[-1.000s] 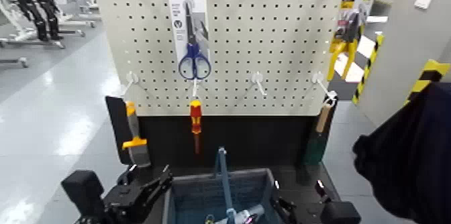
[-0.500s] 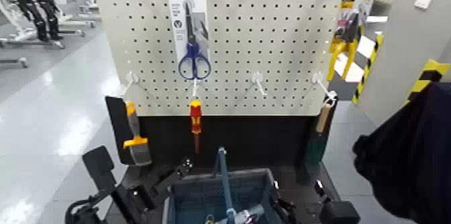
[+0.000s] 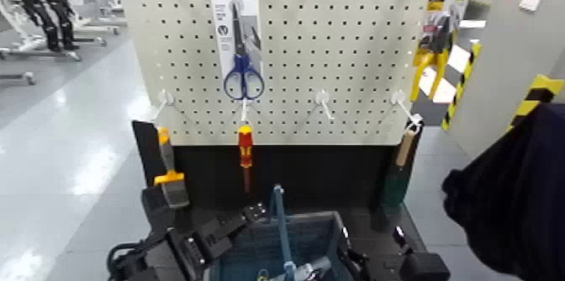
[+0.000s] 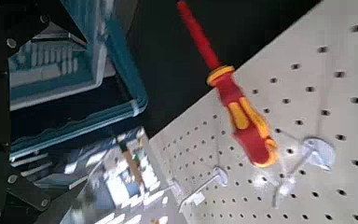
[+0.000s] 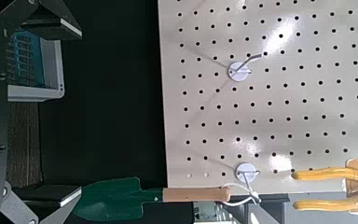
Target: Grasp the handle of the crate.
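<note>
Blue-grey plastic mesh marks the crate (image 3: 277, 246), which sits low at the foot of a white pegboard (image 3: 336, 40), with its thin arched handle (image 3: 279, 221) standing upright across its middle. Some small items lie inside the crate, too blurred to name.

Just beside the crate's left rim, the robot's left gripper (image 3: 252, 214) reaches in from the lower left, its black fingertips near the handle but not touching it; its claw is partly open. The left wrist view looks past the crate's solid rim (image 4: 121, 89) toward the red-and-yellow screwdriver (image 4: 231, 98) hanging from a peg.

The right gripper (image 3: 402, 241) sits low at the crate's right side, apart from the handle, and its claw is open.

On the pegboard hang packaged blue-handled scissors (image 3: 242, 49), the screwdriver (image 3: 245, 151) directly below them, a yellow-and-black brush (image 3: 168, 175) at the left, a yellow tool (image 3: 433, 49) at the upper right, and a green trowel (image 5: 158, 196) with a wooden handle at the lower right. A dark cloth (image 3: 513, 200) fills the right edge of the head view.
</note>
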